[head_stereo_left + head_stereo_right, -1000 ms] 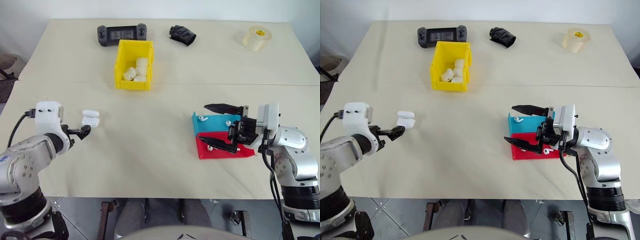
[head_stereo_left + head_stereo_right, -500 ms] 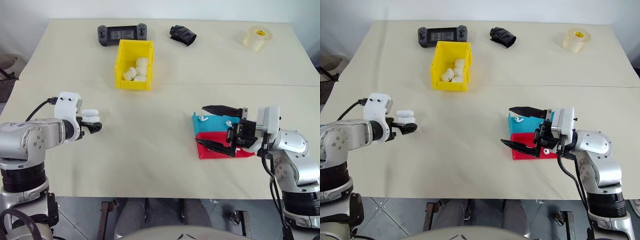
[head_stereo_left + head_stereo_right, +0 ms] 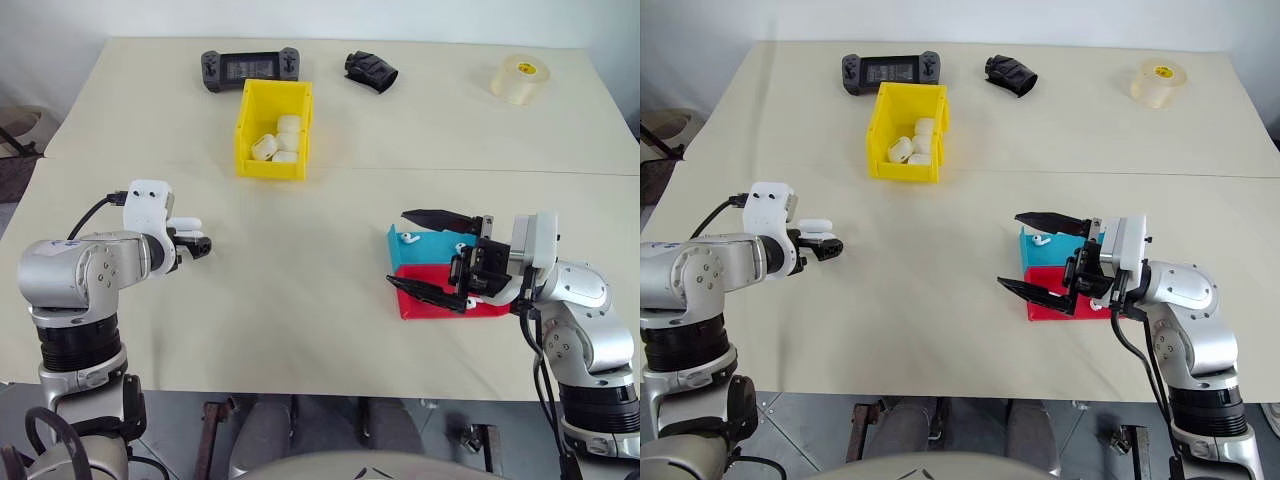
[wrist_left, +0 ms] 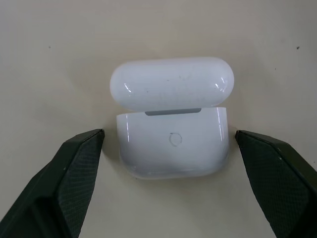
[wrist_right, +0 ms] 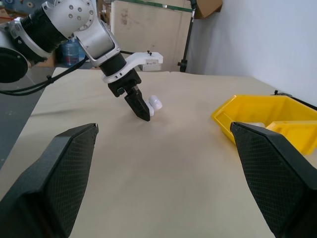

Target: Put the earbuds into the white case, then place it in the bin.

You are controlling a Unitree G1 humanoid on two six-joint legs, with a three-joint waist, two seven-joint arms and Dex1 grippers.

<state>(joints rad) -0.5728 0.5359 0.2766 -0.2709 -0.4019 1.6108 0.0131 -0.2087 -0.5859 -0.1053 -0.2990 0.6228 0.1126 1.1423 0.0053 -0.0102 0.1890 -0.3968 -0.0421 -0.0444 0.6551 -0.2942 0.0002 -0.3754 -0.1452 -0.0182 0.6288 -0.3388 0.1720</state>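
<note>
Your left gripper [image 4: 168,144] stands wide open astride the white case [image 4: 172,119], 1 black textured finger on each side of its body and neither touching it. The case sits on the desk [image 3: 300,290] with its hinged lid flipped up; its long axis runs across the gap between the fingers, so a close would squeeze the 2 short rounded ends. The shell is glossy, smooth plastic with soft corners and could slip under a light pinch.

Your right gripper [image 3: 432,255] is also open and holds nothing, poised over the low blue tray [image 3: 425,248] and the low red tray [image 3: 450,305], where tiny white earbuds [image 3: 407,238] lie. The left arm is plainly nearer the case, the right nearer the earbuds.

The yellow bin [image 3: 272,128], tall-walled and already holding several white cases, waits farther back on the desk, well apart from both grippers.
</note>
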